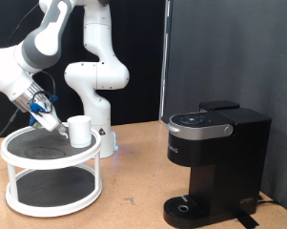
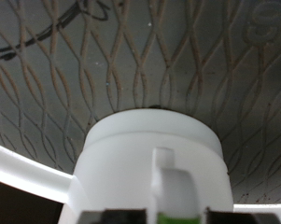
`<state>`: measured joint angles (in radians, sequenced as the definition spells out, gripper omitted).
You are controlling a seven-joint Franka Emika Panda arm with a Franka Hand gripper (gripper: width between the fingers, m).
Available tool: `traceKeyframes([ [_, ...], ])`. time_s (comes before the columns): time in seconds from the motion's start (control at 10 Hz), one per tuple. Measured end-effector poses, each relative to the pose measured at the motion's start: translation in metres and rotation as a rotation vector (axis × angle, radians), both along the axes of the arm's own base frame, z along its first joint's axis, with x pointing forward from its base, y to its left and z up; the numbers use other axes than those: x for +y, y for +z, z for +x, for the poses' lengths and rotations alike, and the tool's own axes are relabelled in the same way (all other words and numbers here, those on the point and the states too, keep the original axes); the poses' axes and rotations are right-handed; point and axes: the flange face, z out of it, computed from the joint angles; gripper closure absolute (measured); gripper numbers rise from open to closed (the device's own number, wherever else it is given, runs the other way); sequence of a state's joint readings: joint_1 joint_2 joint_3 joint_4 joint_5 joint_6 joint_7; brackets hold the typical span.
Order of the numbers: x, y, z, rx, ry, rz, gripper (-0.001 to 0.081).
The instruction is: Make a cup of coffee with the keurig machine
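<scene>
The robot's two-finger gripper [image 1: 55, 125] hangs low over the upper tier of a round white two-tier stand with dark mesh-patterned shelves [image 1: 29, 177], right against the plain white cylindrical mug [image 1: 80, 130] that stands on that tier. Whether the fingers are clenched on the mug or released from it cannot be told: in the exterior view they reach the mug's side facing that view's left, and in the wrist view only the mug [image 2: 154, 154] fills the lower frame, its side handle [image 2: 164, 177] turned toward the camera, with the fingers mostly cut off at the picture's edge. The mug stands upright near the stand's rim, on the edge toward the exterior view's right. Behind it the shelf's wavy dark mesh surface [image 2: 131, 56] spreads out. The black boxy single-serve coffee maker [image 1: 215, 162] sits well apart from the stand, toward the exterior view's right, on the brown tabletop [image 1: 133, 181], its rounded lid down and the round drip tray [image 1: 186, 206] at its base bare.
</scene>
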<state>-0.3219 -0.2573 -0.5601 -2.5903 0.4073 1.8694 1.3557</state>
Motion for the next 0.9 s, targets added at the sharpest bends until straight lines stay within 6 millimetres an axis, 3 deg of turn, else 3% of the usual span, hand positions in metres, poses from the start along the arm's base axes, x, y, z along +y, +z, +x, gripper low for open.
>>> traceKeyframes([
  [0.1, 0.000, 0.000, 0.000, 0.000, 0.000, -0.001, 0.0727],
  [0.2, 0.000, 0.000, 0.000, 0.001, 0.001, -0.002, 0.0791],
  [0.4, 0.000, 0.004, -0.001, 0.001, -0.001, 0.008, 0.0798],
  [0.9, -0.001, 0.063, -0.001, -0.001, -0.004, 0.083, 0.0799],
])
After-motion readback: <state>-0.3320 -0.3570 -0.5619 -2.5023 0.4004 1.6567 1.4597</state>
